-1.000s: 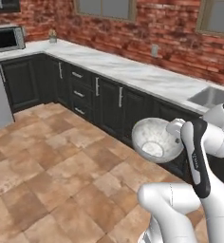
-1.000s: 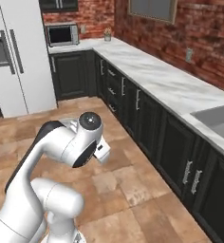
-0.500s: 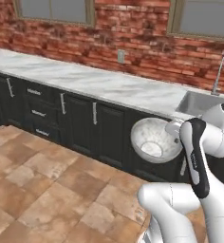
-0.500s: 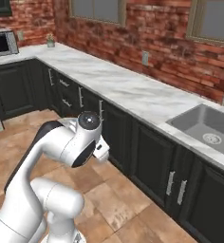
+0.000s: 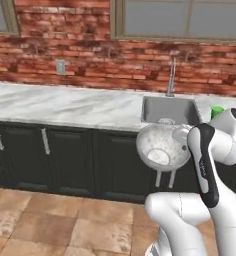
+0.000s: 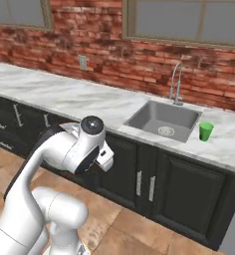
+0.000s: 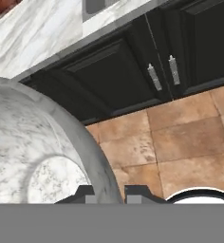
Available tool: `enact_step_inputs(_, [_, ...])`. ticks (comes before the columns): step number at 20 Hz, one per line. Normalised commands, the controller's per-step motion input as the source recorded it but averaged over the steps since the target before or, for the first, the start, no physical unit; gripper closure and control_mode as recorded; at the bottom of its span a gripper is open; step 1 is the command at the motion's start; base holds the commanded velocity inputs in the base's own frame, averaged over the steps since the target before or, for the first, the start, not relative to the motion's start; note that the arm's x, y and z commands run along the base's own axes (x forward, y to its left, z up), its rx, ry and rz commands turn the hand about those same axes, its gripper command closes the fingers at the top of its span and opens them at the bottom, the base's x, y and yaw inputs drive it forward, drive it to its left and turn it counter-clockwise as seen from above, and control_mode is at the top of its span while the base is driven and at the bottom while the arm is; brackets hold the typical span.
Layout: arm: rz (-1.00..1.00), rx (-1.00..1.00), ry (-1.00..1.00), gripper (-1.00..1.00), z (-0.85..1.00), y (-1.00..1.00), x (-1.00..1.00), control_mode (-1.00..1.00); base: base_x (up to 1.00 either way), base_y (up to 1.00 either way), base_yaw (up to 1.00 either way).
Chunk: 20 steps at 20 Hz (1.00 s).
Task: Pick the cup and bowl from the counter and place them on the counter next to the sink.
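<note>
The arm is folded back on itself in front of the dark cabinets, its claw (image 7: 107, 192) nearly closed on the rim of the bowl (image 5: 162, 147). The bowl hangs in the air below the tabletop's (image 5: 75, 106) front edge, tipped on its side, mouth facing the cameras. The cup (image 6: 205, 131) stands upright on the tabletop just right of the sink (image 6: 162, 119).

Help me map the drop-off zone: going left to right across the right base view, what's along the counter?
Bare marble counter → wall outlet above it → faucet and sink → green cup.
</note>
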Motion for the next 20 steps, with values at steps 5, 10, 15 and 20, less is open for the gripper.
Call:
enact_step_inputs(5, [0.00, 0.00, 0.00, 1.00, 0.00, 0.00, 0.00, 1.00, 0.25, 0.24, -0.57])
enact_step_inputs(10, [0.00, 0.00, 0.00, 1.00, 0.00, 0.00, 0.00, 1.00, 0.71, 0.83, -0.28])
enact_step_inputs(15, [0.00, 0.00, 0.00, 1.00, 0.00, 0.00, 0.00, 1.00, 0.86, 0.92, -0.23])
enact_step_inputs(20, [0.00, 0.00, 0.00, 1.00, 0.00, 0.00, 0.00, 1.00, 1.00, 0.48, -0.34])
